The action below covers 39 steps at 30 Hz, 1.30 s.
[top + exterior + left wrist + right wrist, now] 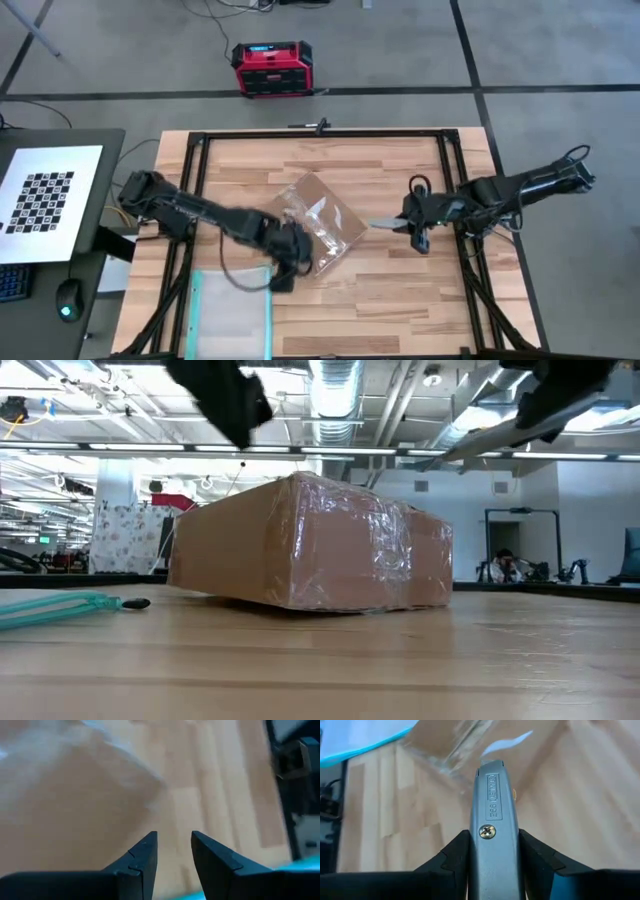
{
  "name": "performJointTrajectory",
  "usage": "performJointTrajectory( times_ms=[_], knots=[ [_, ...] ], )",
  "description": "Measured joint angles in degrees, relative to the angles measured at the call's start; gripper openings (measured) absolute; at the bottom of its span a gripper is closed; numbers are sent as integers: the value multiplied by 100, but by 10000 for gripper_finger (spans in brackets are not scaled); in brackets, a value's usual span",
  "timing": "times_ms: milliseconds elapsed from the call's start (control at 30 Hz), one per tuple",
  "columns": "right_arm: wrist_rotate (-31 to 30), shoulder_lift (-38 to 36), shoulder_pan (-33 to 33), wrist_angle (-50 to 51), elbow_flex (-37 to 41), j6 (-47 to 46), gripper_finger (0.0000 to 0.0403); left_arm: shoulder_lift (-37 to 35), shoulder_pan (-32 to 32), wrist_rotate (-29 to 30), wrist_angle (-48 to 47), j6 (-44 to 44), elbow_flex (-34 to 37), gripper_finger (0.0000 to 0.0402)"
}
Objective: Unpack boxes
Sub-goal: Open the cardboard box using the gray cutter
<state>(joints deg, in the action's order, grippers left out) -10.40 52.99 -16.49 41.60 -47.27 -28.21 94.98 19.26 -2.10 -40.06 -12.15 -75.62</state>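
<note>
The brown cardboard box (318, 222), wrapped in shiny clear tape, rests with its bottom on the wooden table (400, 300) near the middle; the low view shows it as well (310, 545). My left gripper (285, 275) hangs over the box's near left corner, open, with nothing between its fingers (174, 836). My right gripper (408, 222) is to the right of the box, above the table, and is shut on a grey metal utility knife (492, 795). The knife's blade (507, 742) points at the box without touching it. My right gripper pinches the knife's handle between its two fingers, which press on its narrow edges (472, 845) beside the screw. The handle runs forward along the fingers and sticks out past their ends. The fingers slant down from the table's right side. The knife is lifted clear of the table.
A clear pouch with teal edges (232, 315) lies flat at the near left of the table. A red and black case (272, 68) stands on the floor beyond the far edge. A checkerboard sheet (45, 200) lies on a side desk to the left. Black frame rails (450, 190) border the table.
</note>
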Motion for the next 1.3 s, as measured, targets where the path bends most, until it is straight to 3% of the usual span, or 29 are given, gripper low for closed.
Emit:
performJointTrajectory(
  times_ms=[133,267,433,600,833,967,1300],
  knots=[
    [5,249,-458,-28,-2,-309,120,216,419,610,108,-204,81,105],
    [-13,535,-646,-91,0,-337,120,603,372,1124,536,-130,84,104],
    [-76,699,-606,-107,-2,-352,120,1055,-39,1123,1315,-76,84,104],
    [-538,673,-535,232,-2,-755,120,1115,-396,1191,1706,-95,56,104],
    [-1267,669,-344,348,-2,-1026,120,1075,-559,1153,1815,-81,47,104],
    [-1329,737,-249,617,55,-1165,120,1075,-557,1157,1842,-58,47,104],
    [-1454,739,-487,-188,677,-1597,120,1075,-557,1158,1843,-54,47,104]
  ],
)
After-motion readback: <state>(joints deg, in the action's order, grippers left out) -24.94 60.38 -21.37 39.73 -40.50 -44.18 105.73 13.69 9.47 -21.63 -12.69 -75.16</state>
